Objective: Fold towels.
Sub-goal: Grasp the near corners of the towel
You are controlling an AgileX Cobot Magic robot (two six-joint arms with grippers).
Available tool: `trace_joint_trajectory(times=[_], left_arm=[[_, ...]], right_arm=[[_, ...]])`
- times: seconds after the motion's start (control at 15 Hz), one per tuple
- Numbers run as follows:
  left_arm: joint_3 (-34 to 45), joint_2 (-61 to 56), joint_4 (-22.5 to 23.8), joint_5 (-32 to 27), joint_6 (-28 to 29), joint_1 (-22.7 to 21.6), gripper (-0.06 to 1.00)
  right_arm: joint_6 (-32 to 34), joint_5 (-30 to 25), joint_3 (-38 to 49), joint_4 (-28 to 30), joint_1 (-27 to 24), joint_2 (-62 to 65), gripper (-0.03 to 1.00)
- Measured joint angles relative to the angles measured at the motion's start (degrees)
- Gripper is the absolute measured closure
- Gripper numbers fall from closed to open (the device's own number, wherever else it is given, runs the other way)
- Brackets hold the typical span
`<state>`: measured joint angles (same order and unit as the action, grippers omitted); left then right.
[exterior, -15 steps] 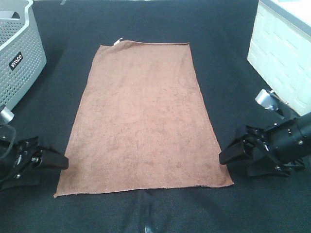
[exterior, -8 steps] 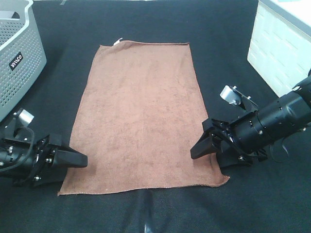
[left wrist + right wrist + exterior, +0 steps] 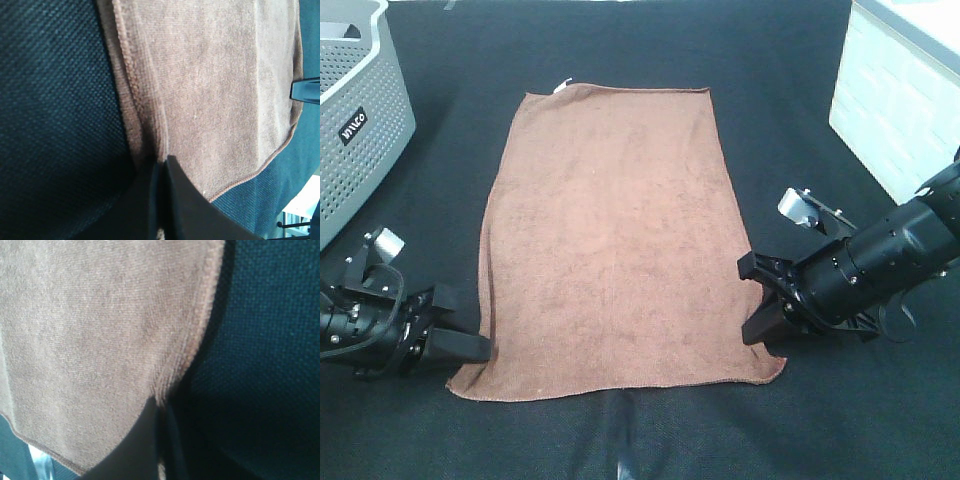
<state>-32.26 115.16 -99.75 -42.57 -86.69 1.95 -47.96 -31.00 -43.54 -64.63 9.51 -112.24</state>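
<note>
A towel point(image 3: 615, 240) edge between the tightly closed jaws of the left gripper point(image 3: 478, 348) and of the right gripper point(image 3: 754, 330).

I see the towel point(image 3: 610, 240) lying flat at the middle of the table point(image 3: 780, 60), its length running away from me. My left gripper point(image 3: 478, 348) pinches its near left edge and my right gripper point(image 3: 758, 328) its near right edge. The perforated basket point(image 3: 360, 110) sits far left, the bin point(image 3: 895, 100) far right.
</note>
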Motion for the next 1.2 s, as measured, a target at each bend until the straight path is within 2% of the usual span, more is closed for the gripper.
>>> trace_joint_trajectory(times=[0.13,0.47,0.53,0.67,0.8,0.87,1.0,1.2], left_arm=[[0.0,0.0,0.7,-0.1,-0.2,0.0,0.94],[-0.2,-2.5,5.0,1.4,2.2,0.0,0.94],[-0.2,-2.5,5.0,1.4,2.2,0.0,0.94],[-0.1,-7.6,9.8,2.1,7.3,0.0,0.94],[-0.1,-10.5,17.1,3.4,13.5,0.0,0.94],[-0.1,-12.5,21.5,3.5,17.6,0.0,0.94],[2.5,-17.8,26.6,4.2,23.2,0.0,0.94],[8.6,-23.9,27.7,4.4,24.8,0.0,0.94]], right_arm=[[1.8,0.1,0.1,0.6,0.0,0.7,0.97],[11.9,-0.7,0.2,10.8,0.0,6.4,0.97],[11.9,-0.7,0.2,10.8,0.0,6.4,0.97],[13.5,-3.2,0.4,13.3,0.0,7.4,0.97],[14.4,-3.7,2.0,13.5,0.0,9.2,0.97],[14.4,-3.7,3.6,13.6,0.0,10.3,0.97],[14.4,-3.9,9.1,13.5,0.0,12.9,0.97],[14.4,-4.0,15.4,13.4,0.0,15.6,0.97]])
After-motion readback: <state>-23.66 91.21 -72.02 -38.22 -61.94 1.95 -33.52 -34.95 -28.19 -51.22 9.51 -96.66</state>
